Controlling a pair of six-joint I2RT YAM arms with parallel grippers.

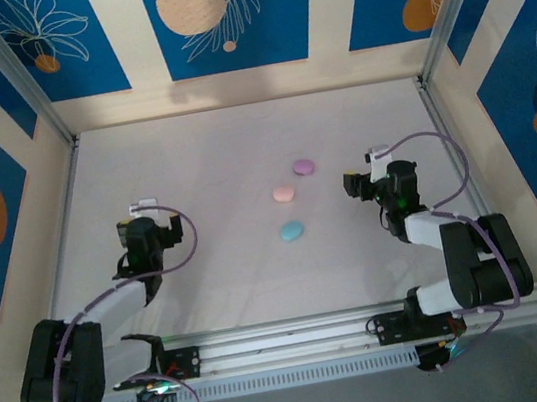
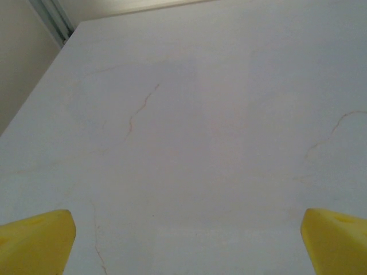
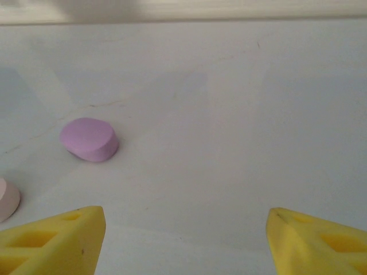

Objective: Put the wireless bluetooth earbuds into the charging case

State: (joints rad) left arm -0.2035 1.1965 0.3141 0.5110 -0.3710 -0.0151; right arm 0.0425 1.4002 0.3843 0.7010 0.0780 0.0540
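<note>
From the top external camera, three closed oval cases lie near the middle of the white table (image 1: 200, 150), well apart from both arms' bases. The purple charging case (image 1: 303, 166) lies farthest back. The pink charging case (image 1: 284, 193) sits just in front of it and slightly to the left. The light blue charging case (image 1: 292, 230) is nearest the arms. None of them touch one another. The left gripper (image 1: 142, 220) hangs over bare table on the left side, well away from the cases. The right gripper (image 1: 355, 186) sits to the right of the pink case, near it but not touching. Blue panels with leaf patterns (image 1: 221, 16) enclose the table.

In the left wrist view, the left gripper (image 2: 184, 229) is spread wide. One yellow finger (image 2: 34, 243) sits at the lower left corner and the other at the lower right, with only bare table (image 2: 200, 114) between them — it grasps nothing. Faint hairline marks run across the surface, and a metal frame post (image 2: 54, 17) stands at the top left corner.

In the right wrist view, the right gripper (image 3: 184, 220) also stands released, its two yellow fingers (image 3: 51, 240) apart with empty table (image 3: 229, 114) between them. The purple charging case (image 3: 89, 139) lies ahead and to the left, outside the gap between the fingers, with its lid closed. The edge of the pink charging case (image 3: 7, 199) shows at the left border, just beyond the left-hand finger. At this size the earbuds themselves cannot be made out.
</note>
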